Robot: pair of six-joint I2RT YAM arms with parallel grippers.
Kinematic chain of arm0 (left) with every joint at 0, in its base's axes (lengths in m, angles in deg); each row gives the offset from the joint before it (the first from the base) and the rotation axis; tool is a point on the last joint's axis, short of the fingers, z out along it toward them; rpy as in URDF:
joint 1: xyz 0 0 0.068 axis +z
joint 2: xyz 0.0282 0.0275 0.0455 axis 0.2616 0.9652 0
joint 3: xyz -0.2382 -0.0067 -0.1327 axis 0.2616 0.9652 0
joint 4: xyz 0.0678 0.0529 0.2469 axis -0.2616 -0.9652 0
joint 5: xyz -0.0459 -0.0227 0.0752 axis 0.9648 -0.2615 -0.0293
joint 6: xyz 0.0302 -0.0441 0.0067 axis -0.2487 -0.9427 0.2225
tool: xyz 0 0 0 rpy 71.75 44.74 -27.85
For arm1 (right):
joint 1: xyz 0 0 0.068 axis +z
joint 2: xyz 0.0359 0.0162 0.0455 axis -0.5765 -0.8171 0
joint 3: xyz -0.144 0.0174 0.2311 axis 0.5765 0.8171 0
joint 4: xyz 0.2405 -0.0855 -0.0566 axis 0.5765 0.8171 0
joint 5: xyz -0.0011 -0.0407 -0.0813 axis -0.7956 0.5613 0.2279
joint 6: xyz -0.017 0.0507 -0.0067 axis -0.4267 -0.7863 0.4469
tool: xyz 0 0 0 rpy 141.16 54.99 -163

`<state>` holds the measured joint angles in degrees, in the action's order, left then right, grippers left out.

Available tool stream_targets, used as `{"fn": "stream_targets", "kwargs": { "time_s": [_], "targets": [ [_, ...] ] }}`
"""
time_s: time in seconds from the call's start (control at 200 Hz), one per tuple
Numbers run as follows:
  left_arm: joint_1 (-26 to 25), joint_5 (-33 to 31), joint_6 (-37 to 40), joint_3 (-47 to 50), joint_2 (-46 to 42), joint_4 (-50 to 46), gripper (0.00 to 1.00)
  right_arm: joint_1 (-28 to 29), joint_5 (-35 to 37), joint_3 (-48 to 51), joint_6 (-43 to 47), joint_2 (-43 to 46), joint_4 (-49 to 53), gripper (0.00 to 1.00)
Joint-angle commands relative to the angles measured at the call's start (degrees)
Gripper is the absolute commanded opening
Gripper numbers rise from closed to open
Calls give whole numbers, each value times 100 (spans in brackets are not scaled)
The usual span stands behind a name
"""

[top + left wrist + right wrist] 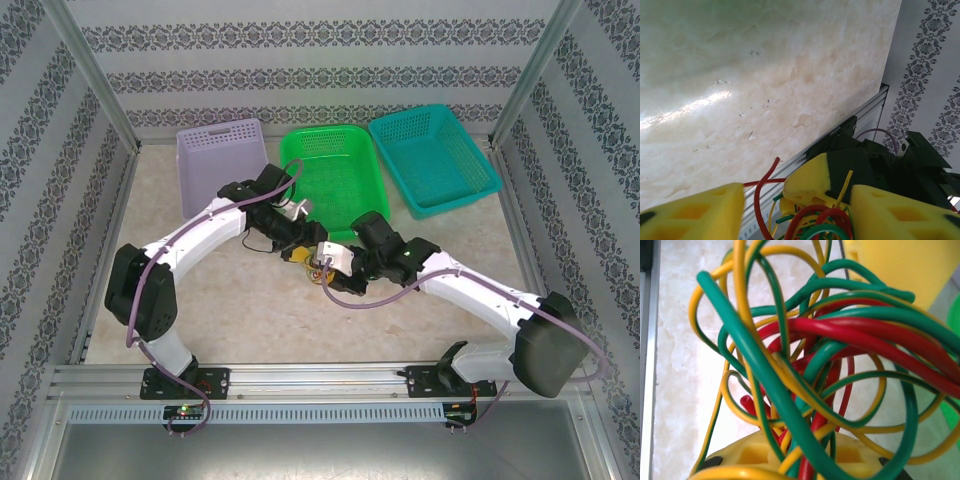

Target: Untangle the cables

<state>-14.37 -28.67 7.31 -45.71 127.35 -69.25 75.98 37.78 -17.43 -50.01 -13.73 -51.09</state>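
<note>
Red, green and yellow cables (805,355), seemingly light and springy, bunch knotted over the tabletop (250,310) centre. The right hand (328,262), at three o'clock, pinches them; the left hand (797,220) is spread. I'd grab a loose end.

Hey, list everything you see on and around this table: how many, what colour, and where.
lavender basket: one, pale purple, back left
green basket: one, bright green, back middle
teal basket: one, teal, back right
cables: one tangle, count unclear; green, red and yellow; table centre, in front of the green basket
table: one, beige marble pattern
walls: grey patterned paper, on three sides
left arm: one, white and black, reaching to the tangle
right arm: one, white and black, reaching to the tangle
left fingers: two, yellow, apart, cables between them
right fingers: yellow, closed on the cables
</note>
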Motion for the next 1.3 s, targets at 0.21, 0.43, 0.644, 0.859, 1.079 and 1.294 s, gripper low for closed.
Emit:
{"fn": "stream_targets", "kwargs": {
  "time_s": [0.21,0.43,0.644,0.859,1.079,1.294],
  "targets": [
    [-256,-365,-25,-81,-153,-387,0,-329,65,-159,-985,-86,-398,0],
    [-162,-2129,-1458,249,-944,550,0,-316,607,-170,-3004,-186,-506,0],
    [-184,-3995,-3389,1728,-2237,2399,0,-171,651,-473,-5375,-582,-500,0],
    [-167,-4195,-3308,1845,-2606,2451,0,-311,-39,-761,-7103,-1239,-368,0],
    [-69,-3755,-3272,1934,-2723,1856,15,145,357,-815,-4832,-663,-449,0],
    [470,-1622,-1749,1070,-1844,968,66,11,24,-291,-1684,18,-522,0]
  ]
}}
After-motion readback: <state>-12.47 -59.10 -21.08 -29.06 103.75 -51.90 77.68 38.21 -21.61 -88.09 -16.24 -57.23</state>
